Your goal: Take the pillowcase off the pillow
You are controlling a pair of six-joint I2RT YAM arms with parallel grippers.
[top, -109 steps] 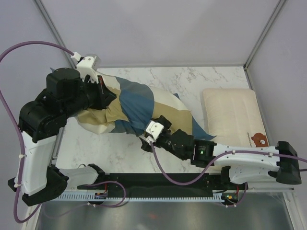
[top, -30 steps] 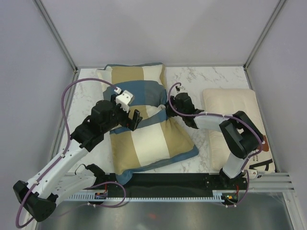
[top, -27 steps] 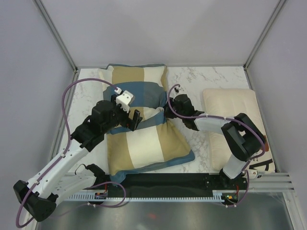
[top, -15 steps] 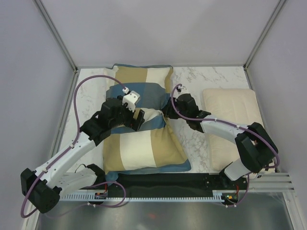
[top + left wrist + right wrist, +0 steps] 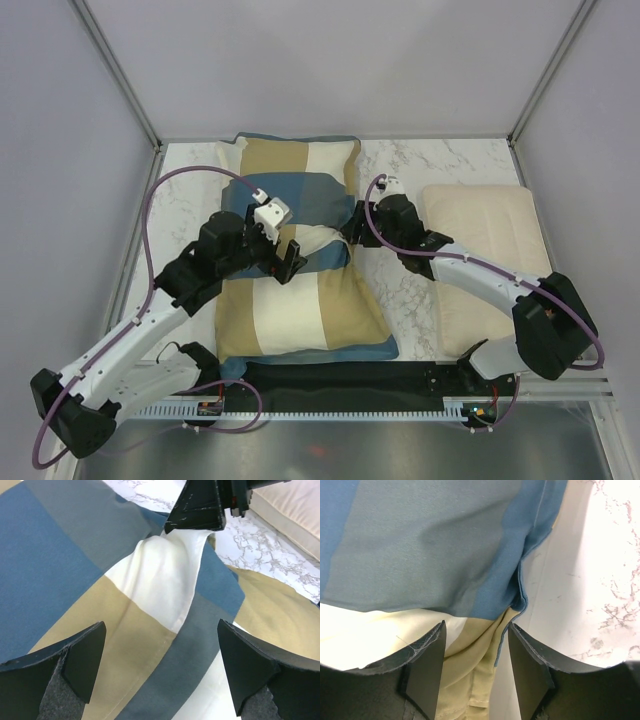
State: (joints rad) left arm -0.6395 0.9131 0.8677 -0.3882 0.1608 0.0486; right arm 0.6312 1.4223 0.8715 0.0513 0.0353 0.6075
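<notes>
Two arms reach in from the bottom of the overhead view, each trailing one purple cable, so two pincers in all. There is one pillowcase [image 5: 300, 270], in blocks of steel blue, tan and cream, lying plump and stuffed on the marbled surface [image 5: 420, 170]. It sits left of centre in the frame and runs from the far edge almost to the black rail [image 5: 340, 380] at the bottom. The pillow inside it is covered by the fabric and I cannot see it. One more pillow, a flatter cream pillow [image 5: 485, 235], lies apart at the right of the frame, partly under the right arm.

The left pincer [image 5: 283, 258] hovers over the middle of the pillowcase, spread as wide as it goes and holding nothing. In its own view [image 5: 160, 630] the blue, tan and cream blocks show between its fingers.

The right pincer [image 5: 352, 228] is at the pillowcase's right-hand edge, where a cream fold of fabric rises up to its tip. Its wrist view [image 5: 476, 630] shows the fingers partly apart, tan and cream fabric lying loose in the gap and nothing pinched.

Small coloured tags on the rail are too tiny to read.
</notes>
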